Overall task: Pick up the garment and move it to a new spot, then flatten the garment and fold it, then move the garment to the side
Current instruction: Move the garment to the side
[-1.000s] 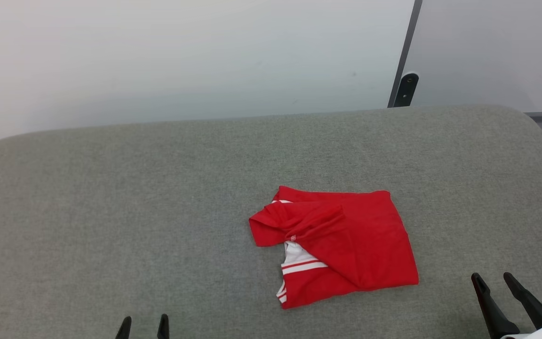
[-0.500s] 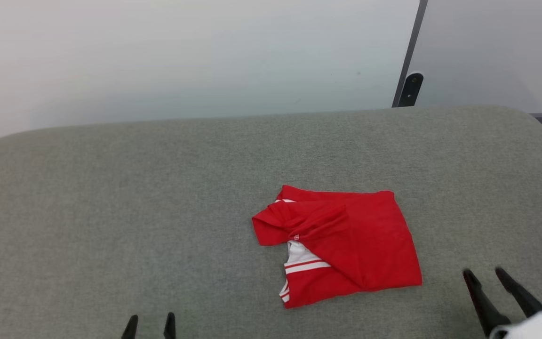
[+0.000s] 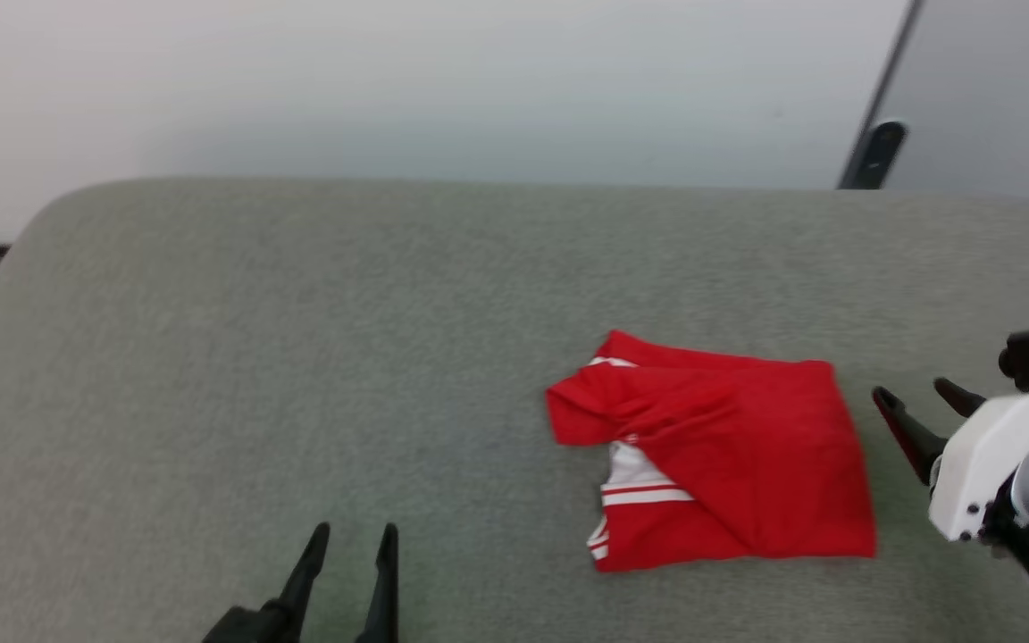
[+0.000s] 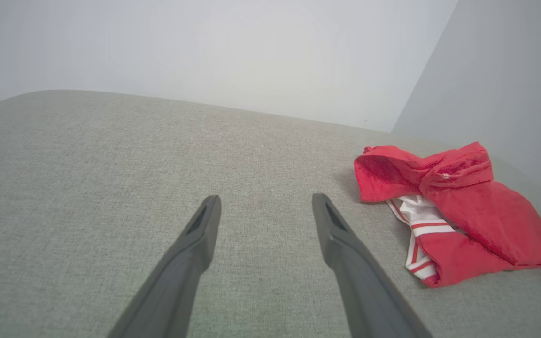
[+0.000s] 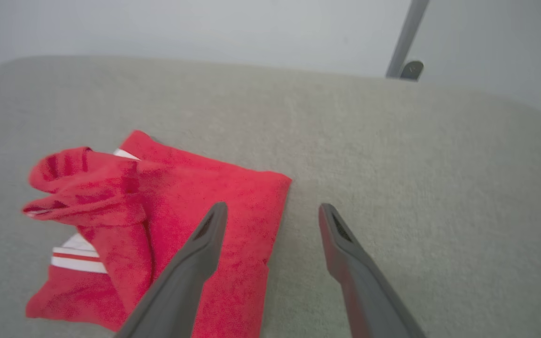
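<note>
left gripper (image 3: 355,529): fingers spread wide, nothing held, over bare cushion (image 3: 211,357)
right gripper (image 3: 910,388): spread wide, nothing held, just beside shirt (image 3: 747,446)
shirt: folded, right of centre; long axis left-right, red sleeve turned left
surface: grey fabric
room: pale wall (image 3: 389,80) behind

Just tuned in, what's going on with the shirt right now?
The red garment lies loosely folded on the grey padded surface, and nothing grips it. The right pincer is open at the garment's right edge, apparently lining up for a grasp. The left pincer, also open, sits well off to the left, apart from it.
</note>
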Robot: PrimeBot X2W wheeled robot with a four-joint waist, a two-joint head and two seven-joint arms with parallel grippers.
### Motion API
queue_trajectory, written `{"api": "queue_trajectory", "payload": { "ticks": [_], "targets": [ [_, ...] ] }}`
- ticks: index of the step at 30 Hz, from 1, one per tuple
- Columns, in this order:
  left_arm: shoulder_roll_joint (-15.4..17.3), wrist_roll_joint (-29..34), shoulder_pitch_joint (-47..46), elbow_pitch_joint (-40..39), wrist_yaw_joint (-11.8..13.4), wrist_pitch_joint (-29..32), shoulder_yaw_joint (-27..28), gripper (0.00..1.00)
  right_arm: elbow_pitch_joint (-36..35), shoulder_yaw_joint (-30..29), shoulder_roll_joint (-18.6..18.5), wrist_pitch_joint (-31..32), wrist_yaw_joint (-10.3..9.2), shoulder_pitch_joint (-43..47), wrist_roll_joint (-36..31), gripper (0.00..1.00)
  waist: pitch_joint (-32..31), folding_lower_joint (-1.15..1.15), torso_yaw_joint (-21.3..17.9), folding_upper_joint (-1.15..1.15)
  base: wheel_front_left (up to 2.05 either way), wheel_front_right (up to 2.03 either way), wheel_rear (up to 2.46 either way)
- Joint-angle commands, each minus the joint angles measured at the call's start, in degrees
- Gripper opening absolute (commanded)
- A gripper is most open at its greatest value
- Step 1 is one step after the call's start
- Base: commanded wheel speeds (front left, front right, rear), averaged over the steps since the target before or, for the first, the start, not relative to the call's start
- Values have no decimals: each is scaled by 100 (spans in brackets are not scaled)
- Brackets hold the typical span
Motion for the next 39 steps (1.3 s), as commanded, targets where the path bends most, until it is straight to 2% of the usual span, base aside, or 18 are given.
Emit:
{"api": "queue_trajectory", "payload": {
  "ticks": [1,7,11,14,20,21,22,23,28,33,39],
  "targets": [
    [-21,-32,-132,51,-43,-31,-40,100,161,38,-77,303,-7,-189,54,100,346,0,385,0,0,0,0],
    [-67,-105,-453,182,-58,-42,-189,100,684,397,-412,1653,-7,-606,246,100,655,0,717,0,0,0,0],
    [-80,-121,-653,184,-82,-43,-263,100,888,444,-486,2172,-7,-748,414,100,875,0,880,0,0,0,0],
    [-87,-170,-787,186,-70,-34,-302,100,1083,588,-457,2410,-7,-833,447,100,1059,0,940,0,0,0,0],
    [-87,-313,-1095,182,24,-34,-495,100,1524,748,-277,2370,-7,-877,379,100,1335,0,1037,0,0,0,0],
    [-86,-307,-1126,191,37,-34,-501,100,1560,786,-256,2338,-7,-871,386,78,1351,0,1033,0,0,0,0],
    [-87,-300,-1149,208,42,-34,-502,100,1599,824,-241,2304,-7,-859,396,16,1359,0,1026,0,0,0,0],
    [-87,-276,-1158,227,42,-34,-490,100,1642,863,-221,2276,-7,-861,409,0,1362,0,1008,0,0,0,0],
    [-88,-168,-1214,300,-39,-34,-468,100,1611,931,-173,1900,-2,-832,571,0,1287,0,864,0,0,0,0],
    [-86,-91,-1187,236,-98,-34,-340,100,1166,836,-190,1292,14,-831,899,0,1185,0,599,0,0,0,0],
    [-87,35,-1169,189,-180,-35,-272,100,176,582,-802,952,4,-632,1226,0,1213,0,199,0,0,0,0]
  ]
}}
